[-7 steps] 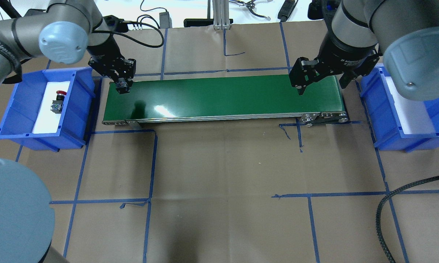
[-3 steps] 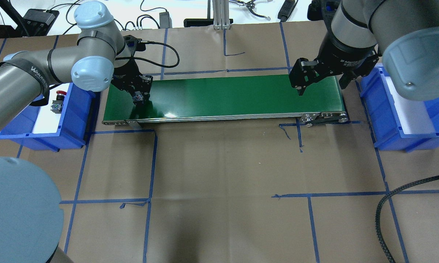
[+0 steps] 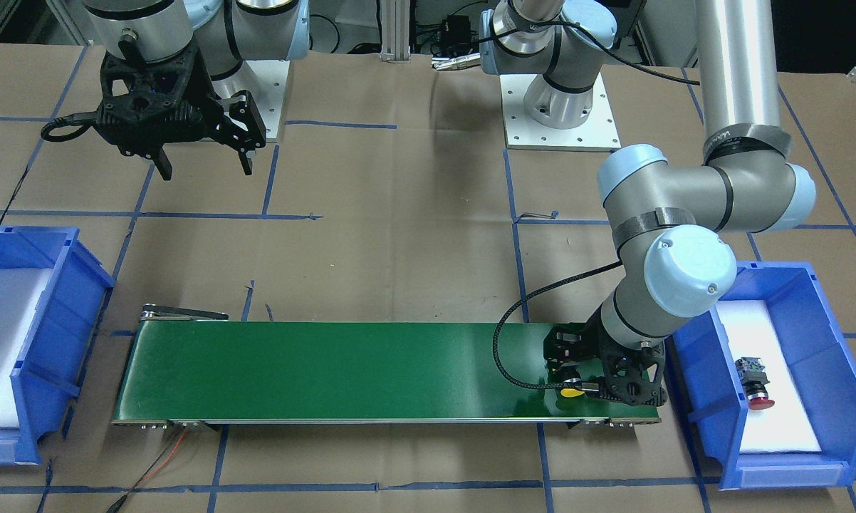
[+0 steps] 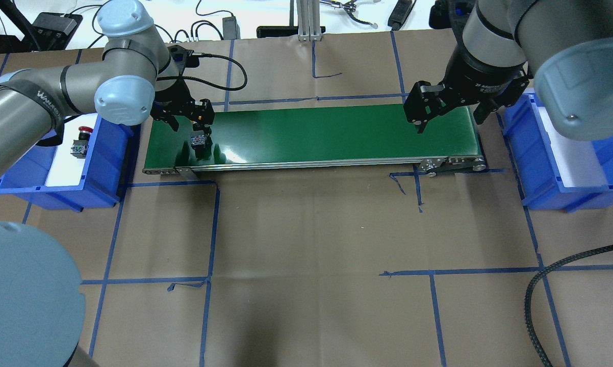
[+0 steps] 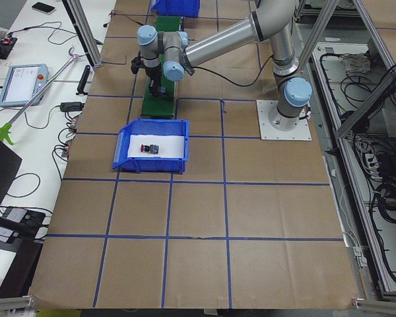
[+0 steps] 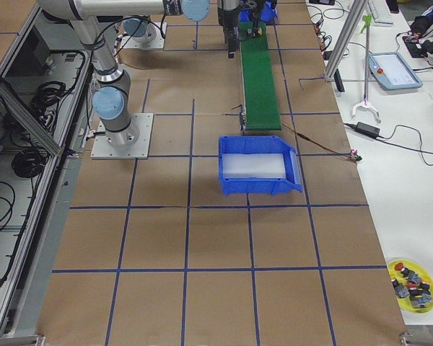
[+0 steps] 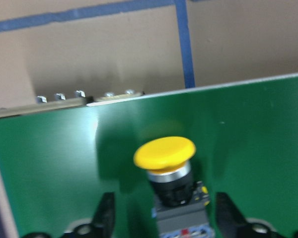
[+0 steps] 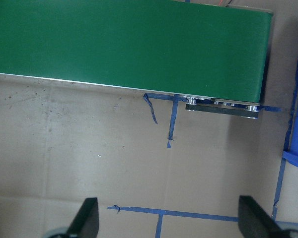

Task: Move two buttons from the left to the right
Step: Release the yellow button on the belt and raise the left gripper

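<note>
The yellow button (image 7: 165, 153) rests on the green belt (image 4: 311, 132) near its left end, also seen from overhead as the yellow button (image 4: 199, 139) and from the front as the yellow button (image 3: 572, 390). My left gripper (image 4: 189, 122) hangs just over it, open, with one finger on each side of the body and a gap to each. The red button (image 4: 80, 141) lies in the left blue bin (image 4: 105, 153). My right gripper (image 4: 447, 121) hovers open and empty over the table beside the belt's right end.
The right blue bin (image 4: 520, 148) with its white liner stands beyond the belt's right end. A black braided cable (image 4: 541, 285) curls at the near right. A yellow dish (image 6: 411, 282) of several spare parts sits far off.
My left arm carried the yellow button from the belt's left edge further onto the belt, set it down and opened its fingers. The right arm has not moved.
</note>
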`<move>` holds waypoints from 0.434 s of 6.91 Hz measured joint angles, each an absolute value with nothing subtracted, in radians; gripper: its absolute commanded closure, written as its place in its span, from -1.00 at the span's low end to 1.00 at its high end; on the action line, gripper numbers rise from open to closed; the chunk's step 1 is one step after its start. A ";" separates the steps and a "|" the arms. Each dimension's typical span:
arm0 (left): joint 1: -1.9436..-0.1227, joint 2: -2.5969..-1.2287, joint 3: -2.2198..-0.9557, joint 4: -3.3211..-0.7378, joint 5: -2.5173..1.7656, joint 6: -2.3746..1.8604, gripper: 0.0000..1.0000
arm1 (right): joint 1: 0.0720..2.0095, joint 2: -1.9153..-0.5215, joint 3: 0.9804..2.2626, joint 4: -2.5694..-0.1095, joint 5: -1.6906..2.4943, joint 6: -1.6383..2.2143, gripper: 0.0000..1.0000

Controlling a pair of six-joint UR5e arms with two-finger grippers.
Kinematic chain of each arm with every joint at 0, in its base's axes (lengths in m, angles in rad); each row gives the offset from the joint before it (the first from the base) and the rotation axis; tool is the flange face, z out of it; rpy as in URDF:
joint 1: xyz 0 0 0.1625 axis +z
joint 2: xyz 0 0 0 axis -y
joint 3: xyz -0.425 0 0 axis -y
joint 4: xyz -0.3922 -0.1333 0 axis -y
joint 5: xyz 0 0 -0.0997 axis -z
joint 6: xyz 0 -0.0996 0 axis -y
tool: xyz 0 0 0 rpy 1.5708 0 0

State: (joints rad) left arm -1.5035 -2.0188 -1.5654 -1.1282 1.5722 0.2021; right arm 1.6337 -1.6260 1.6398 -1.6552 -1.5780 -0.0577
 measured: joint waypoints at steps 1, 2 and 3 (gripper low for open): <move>-1.500 -1.996 -1.537 -1.176 1.572 0.201 -0.99 | 1.634 -1.626 1.640 -1.655 -1.578 -0.059 -1.00; -1.496 -1.969 -1.493 -1.252 1.572 0.202 -0.99 | 1.634 -1.626 1.639 -1.655 -1.578 -0.059 -1.00; -1.493 -1.948 -1.426 -1.349 1.572 0.205 -0.99 | 1.634 -1.625 1.637 -1.655 -1.578 -0.060 -1.00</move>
